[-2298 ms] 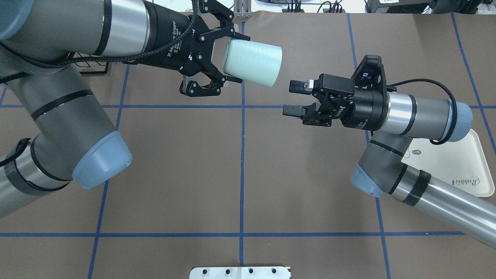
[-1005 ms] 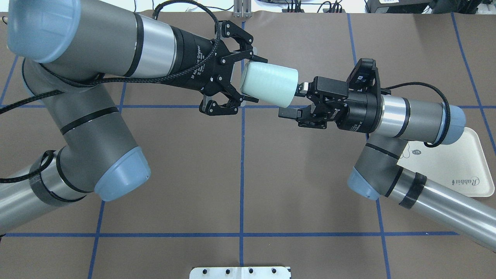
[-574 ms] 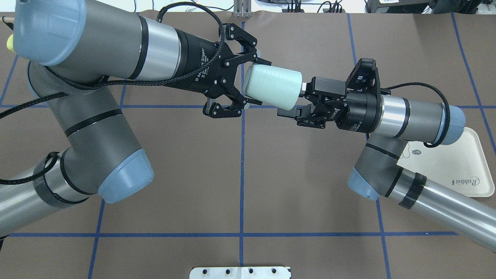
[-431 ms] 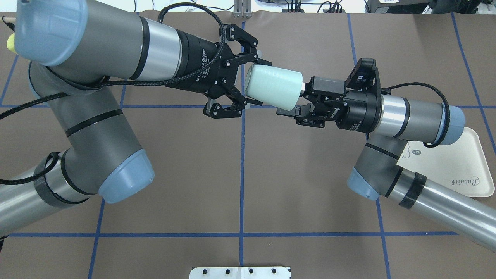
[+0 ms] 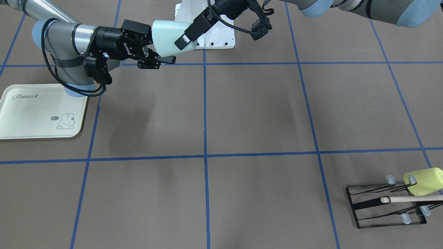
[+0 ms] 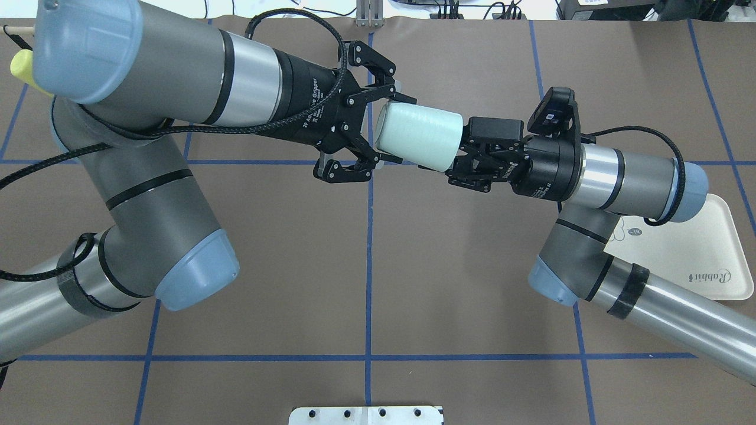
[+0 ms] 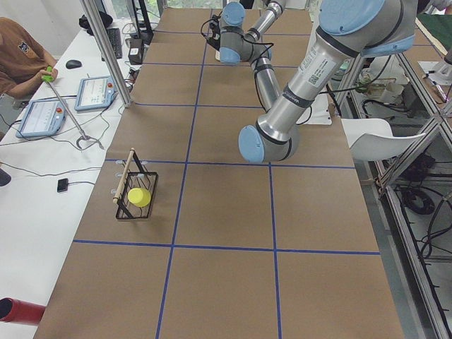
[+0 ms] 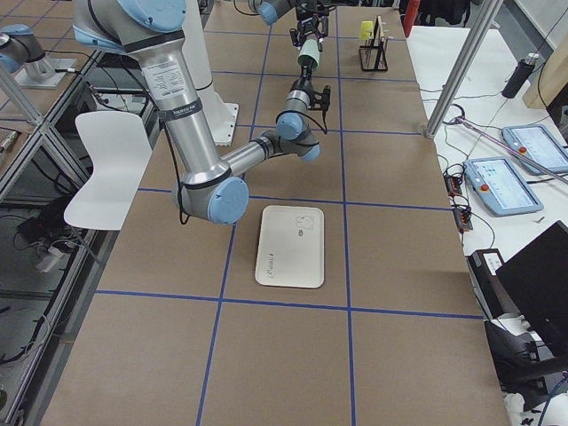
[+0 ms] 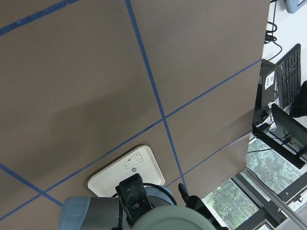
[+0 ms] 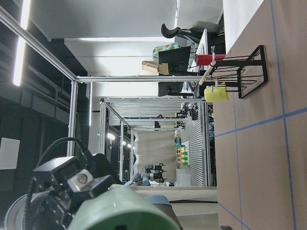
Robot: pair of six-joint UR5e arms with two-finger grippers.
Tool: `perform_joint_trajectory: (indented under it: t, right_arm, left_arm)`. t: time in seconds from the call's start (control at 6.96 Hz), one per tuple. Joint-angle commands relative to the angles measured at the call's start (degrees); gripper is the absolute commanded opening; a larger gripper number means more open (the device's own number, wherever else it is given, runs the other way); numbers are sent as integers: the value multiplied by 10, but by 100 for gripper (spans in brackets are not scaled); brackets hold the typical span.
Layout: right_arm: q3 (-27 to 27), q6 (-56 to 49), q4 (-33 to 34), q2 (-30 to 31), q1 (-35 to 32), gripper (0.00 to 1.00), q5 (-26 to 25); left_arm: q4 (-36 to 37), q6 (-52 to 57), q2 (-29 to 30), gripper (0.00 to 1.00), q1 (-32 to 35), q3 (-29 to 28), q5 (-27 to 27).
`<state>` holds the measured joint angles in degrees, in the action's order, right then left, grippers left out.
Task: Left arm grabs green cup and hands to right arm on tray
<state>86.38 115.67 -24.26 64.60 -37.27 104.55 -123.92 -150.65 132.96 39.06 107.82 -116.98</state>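
The green cup (image 6: pixel 416 136) hangs on its side above the table's far middle, also seen in the front view (image 5: pixel 168 36). My left gripper (image 6: pixel 391 126) is shut on its narrow end, one finger on each side. My right gripper (image 6: pixel 450 152) is closing on the wide rim end; its lower finger (image 5: pixel 166 60) lies against the cup's outside and the other finger is hidden. The cream tray (image 6: pixel 703 254) lies on the table behind the right arm, with nothing on it (image 5: pixel 34 114).
A black wire rack (image 5: pixel 384 204) with a yellow-green cup (image 5: pixel 424 181) stands at the far left corner of the table. A white mount plate (image 6: pixel 366 415) sits at the near edge. An operator sits at the side desk (image 7: pixel 21 56).
The left arm carried the cup to the right until its rim met the open right gripper. The right gripper's fingers are now drawing together on the rim end.
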Motion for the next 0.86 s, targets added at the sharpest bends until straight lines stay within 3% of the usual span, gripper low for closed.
perform_joint_trajectory:
  t: [0.0, 0.72]
  right_arm:
    - [-1, 0, 0, 0, 0, 67, -1]
    - [-1, 1, 0, 0, 1, 57, -12]
  left_arm:
    - [-2, 0, 0, 13, 0, -5, 0]
    - [-2, 1, -1, 13, 0, -9, 0]
